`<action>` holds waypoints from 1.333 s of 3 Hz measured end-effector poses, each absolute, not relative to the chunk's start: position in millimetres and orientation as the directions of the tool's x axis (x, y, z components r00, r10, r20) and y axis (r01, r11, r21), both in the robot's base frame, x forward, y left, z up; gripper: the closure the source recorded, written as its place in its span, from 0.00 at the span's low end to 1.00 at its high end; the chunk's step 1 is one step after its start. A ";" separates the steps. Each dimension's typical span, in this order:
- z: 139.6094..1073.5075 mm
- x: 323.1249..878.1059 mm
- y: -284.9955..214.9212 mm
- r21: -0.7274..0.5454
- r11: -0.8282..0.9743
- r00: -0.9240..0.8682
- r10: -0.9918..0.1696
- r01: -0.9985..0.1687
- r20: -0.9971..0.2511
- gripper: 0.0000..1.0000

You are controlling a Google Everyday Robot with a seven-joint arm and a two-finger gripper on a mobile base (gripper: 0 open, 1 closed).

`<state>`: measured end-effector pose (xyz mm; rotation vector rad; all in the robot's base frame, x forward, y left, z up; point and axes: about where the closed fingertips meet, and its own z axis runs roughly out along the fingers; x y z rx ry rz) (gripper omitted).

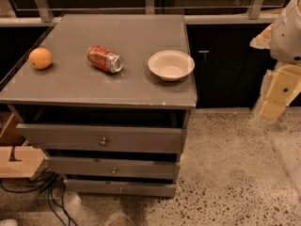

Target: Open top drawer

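Note:
The top drawer (101,138) is the widest grey front of three in the grey cabinet, with a small round metal knob (103,141) at its centre. A dark gap shows between it and the cabinet top (131,86). Two slimmer drawer fronts (113,168) (120,188) sit below it. My gripper (276,95), cream-coloured under a white arm housing (288,29), hangs at the far right edge of the view. It is well to the right of the cabinet, above the floor, and touches nothing.
On the cabinet top lie an orange (40,58), a red soda can on its side (104,59) and a white bowl (171,65). Dark cupboards (221,69) stand behind. A wooden box (16,159) and cables (42,189) are at the lower left. Speckled floor (235,173) lies to the right.

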<state>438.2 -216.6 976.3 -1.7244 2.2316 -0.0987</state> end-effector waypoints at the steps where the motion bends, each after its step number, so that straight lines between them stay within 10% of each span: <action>1: 976.3 438.2 -216.6 -0.246 0.270 -0.221 -0.953 -0.931 -0.207 0.00; 4: 894.5 385.5 -185.2 -0.153 0.200 -0.157 -0.954 -0.968 -0.256 0.00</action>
